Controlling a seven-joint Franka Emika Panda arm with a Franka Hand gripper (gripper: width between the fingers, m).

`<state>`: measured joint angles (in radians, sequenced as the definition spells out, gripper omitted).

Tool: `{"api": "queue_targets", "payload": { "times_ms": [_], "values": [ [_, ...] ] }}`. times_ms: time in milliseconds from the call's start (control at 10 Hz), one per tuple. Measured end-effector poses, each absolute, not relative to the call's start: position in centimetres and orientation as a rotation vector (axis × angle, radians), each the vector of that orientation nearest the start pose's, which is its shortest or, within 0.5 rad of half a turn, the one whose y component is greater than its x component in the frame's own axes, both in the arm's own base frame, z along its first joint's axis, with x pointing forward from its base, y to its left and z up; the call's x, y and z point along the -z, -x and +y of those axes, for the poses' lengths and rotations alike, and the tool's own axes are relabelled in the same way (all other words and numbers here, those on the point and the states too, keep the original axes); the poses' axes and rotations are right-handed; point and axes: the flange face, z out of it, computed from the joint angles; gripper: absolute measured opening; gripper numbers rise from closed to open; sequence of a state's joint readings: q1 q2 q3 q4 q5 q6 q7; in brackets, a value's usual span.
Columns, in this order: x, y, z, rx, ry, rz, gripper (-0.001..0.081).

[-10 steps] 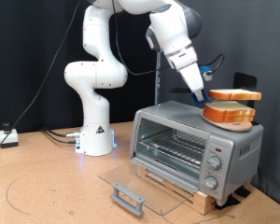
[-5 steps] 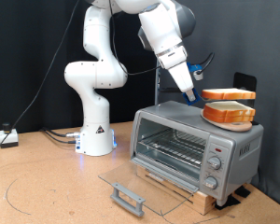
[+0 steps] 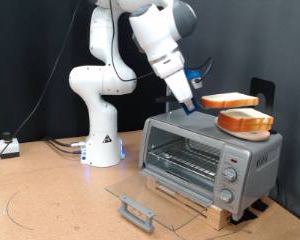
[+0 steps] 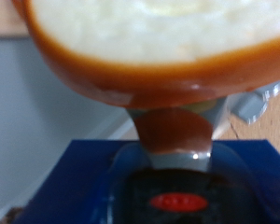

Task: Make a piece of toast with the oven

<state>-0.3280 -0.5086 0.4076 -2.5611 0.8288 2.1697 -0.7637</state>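
Observation:
My gripper is shut on the handle of a spatula that carries the piece of toast, a flat slice with a pale face and brown crust. I hold it level in the air just above the oven's top. The oven is a silver box at the exterior view's right. Its glass door is dropped open and flat, with the wire rack showing inside. In the wrist view the toast fills the top of the frame beyond the spatula's handle.
A like slice on a round pale tan plate rests on the oven's top, under the held slice. The door's grey bar handle sticks out over the wooden table. The white robot base stands to the exterior view's left of the oven.
My gripper has carried the toast toward the exterior view's left, off the other slice and toward the oven top's left edge. The slice on the plate and the oven have not moved.

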Motion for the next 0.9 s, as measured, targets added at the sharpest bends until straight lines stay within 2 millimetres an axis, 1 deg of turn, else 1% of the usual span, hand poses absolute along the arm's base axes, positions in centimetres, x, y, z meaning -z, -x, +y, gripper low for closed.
{"api": "queue_targets", "payload": {
  "times_ms": [400,900],
  "values": [
    [-43.7,-39.8,-0.6,0.347,2.653,-0.505,0.0396],
    [-43.7,-37.5,-8.8,0.325,2.651,-0.570,0.0396]
  ]
}}
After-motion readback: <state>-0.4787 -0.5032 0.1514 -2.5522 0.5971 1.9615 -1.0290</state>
